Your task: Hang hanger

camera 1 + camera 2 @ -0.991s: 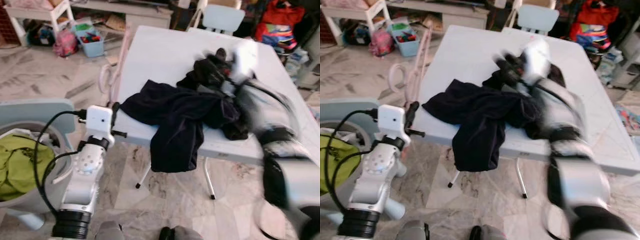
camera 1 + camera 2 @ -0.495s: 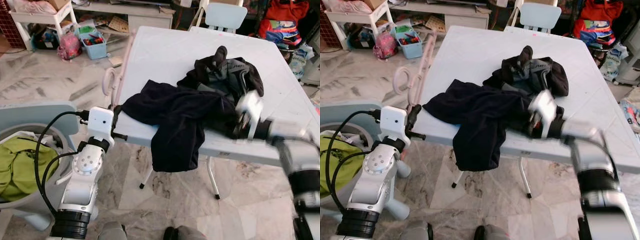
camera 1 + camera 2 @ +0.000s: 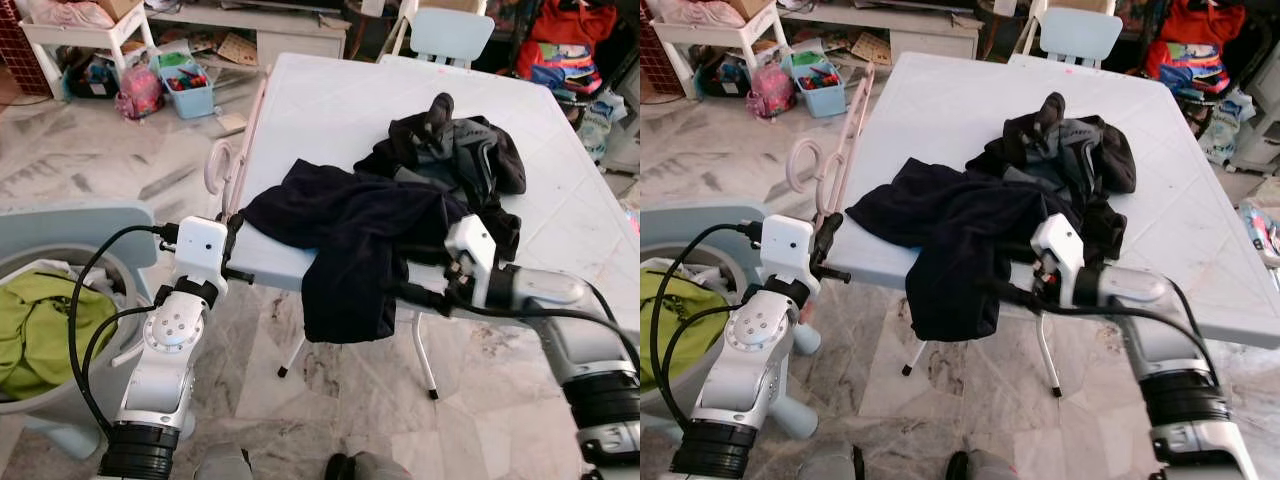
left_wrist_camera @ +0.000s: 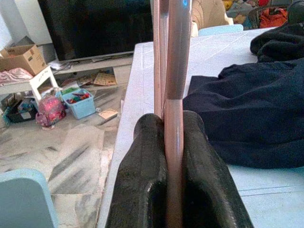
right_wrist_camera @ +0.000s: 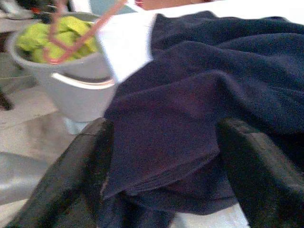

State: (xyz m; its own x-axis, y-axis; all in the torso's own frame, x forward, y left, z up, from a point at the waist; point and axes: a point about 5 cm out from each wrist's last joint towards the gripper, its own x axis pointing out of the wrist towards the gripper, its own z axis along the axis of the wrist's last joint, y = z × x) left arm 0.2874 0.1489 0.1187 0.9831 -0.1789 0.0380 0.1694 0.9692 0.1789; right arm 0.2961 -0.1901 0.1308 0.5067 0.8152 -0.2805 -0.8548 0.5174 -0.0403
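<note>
Your left hand clamps the pink hanger at the surface's near-left edge. Your right hand, fingers spread, meets the navy garment draping off the near edge; a shallow pinch could drag it floorward.

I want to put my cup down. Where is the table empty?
The white table is bare on its far-left part, between the pink hanger and the dark clothes, and along the right edge. The near middle is crowded with clothes and the right gripper.
</note>
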